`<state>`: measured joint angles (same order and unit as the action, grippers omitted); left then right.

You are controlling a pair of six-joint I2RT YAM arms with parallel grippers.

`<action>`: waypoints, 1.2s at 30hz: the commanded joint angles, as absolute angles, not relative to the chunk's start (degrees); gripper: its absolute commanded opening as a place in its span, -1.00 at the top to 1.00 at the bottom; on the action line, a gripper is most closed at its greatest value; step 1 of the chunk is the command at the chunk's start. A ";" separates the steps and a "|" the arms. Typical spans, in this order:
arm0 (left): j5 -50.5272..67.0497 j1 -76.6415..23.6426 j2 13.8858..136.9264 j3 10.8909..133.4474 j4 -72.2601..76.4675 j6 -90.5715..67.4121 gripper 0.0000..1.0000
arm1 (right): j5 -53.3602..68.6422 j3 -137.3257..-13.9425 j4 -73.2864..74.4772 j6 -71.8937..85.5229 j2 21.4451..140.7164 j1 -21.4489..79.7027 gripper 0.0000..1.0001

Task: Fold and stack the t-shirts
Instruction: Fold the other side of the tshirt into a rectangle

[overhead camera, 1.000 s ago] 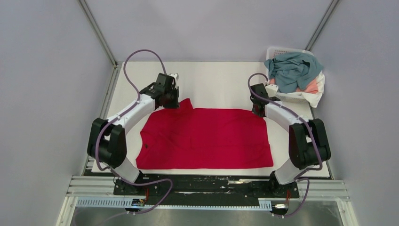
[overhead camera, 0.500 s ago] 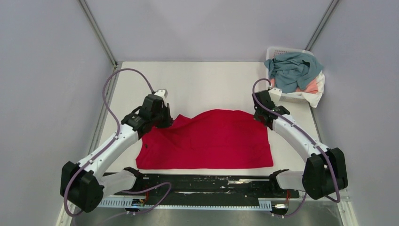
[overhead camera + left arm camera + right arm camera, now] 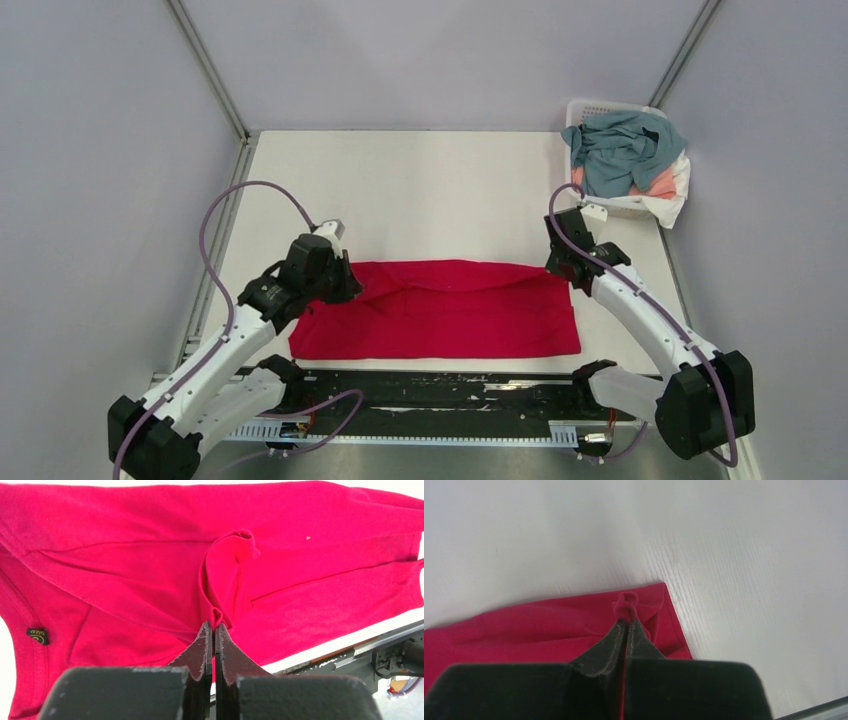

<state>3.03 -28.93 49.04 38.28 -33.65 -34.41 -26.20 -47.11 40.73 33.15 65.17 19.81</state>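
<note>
While both sets of jaws sit pinched shut, left gripper (image 3: pixel 214 626) grips red t-shirt (image 3: pixel 450 315) at 10 o'clock, right gripper (image 3: pixel 625 622) its 2 o'clock corner.

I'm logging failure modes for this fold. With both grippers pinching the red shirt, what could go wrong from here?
1. The left gripper and right gripper each hold only a small bunched tip of the red t-shirt, so it might slip out.
2. The cloth between them looks slack and creased, so the fold may land wrinkled or skewed.
</note>
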 commanded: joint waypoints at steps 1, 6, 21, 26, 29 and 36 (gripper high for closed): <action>4.55 -29.39 46.95 36.83 -34.61 -36.93 1.00 | -25.95 -46.77 42.43 34.45 62.58 20.10 1.00; 3.37 -29.47 44.43 35.82 -37.28 -38.54 1.00 | -26.60 -46.38 44.41 35.37 61.41 20.11 1.00; 0.56 -29.55 40.09 31.05 -42.82 -45.05 1.00 | -27.51 -44.56 48.03 38.47 63.10 19.98 1.00; 0.21 -29.45 40.06 30.13 -43.02 -46.47 1.00 | -27.84 -43.99 49.02 39.18 63.41 19.95 0.98; 0.77 -29.54 40.66 28.87 -42.17 -47.21 0.92 | -28.19 -43.29 48.97 39.81 64.79 19.96 0.92; 3.10 -29.46 39.94 26.89 -44.66 -50.80 0.60 | -29.52 -41.00 52.88 45.33 67.70 20.03 0.57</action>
<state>1.23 -29.28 41.04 27.31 -42.72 -47.44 -26.83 -41.89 48.86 40.32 67.31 19.81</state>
